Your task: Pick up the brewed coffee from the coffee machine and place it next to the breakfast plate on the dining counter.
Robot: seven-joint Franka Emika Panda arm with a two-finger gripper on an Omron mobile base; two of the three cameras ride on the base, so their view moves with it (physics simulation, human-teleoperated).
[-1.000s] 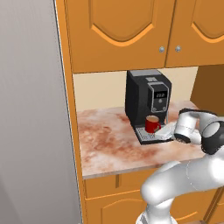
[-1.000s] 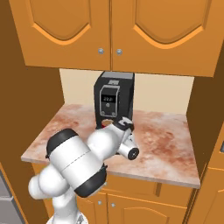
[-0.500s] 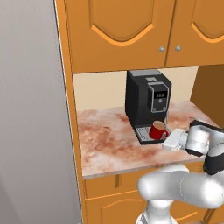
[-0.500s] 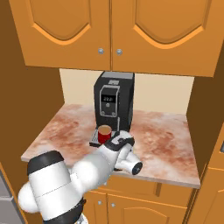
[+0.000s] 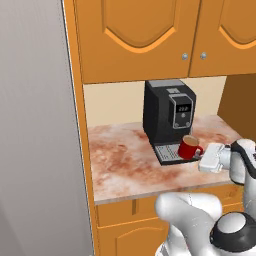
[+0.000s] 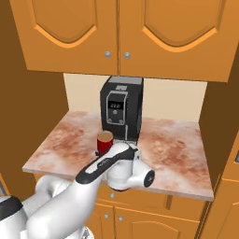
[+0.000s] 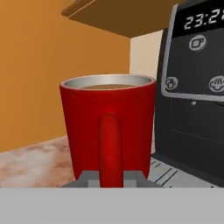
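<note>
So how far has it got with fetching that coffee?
Early days. The gripper has reached the red mug and its tips sit closed on either side of the handle. The mug appears to be still on the coffee machine's drip tray. Lifting it and carrying it to the dining counter is all left.

Glossy white arm, dark joints

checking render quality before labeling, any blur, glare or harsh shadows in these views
Left base view: flat even light, the red mug sharp, no glare. Right base view: the same, only soft shading under the cabinets. Hand view: crisp close-up, the mug handle between the finger tips, the coffee machine display readable.
</note>
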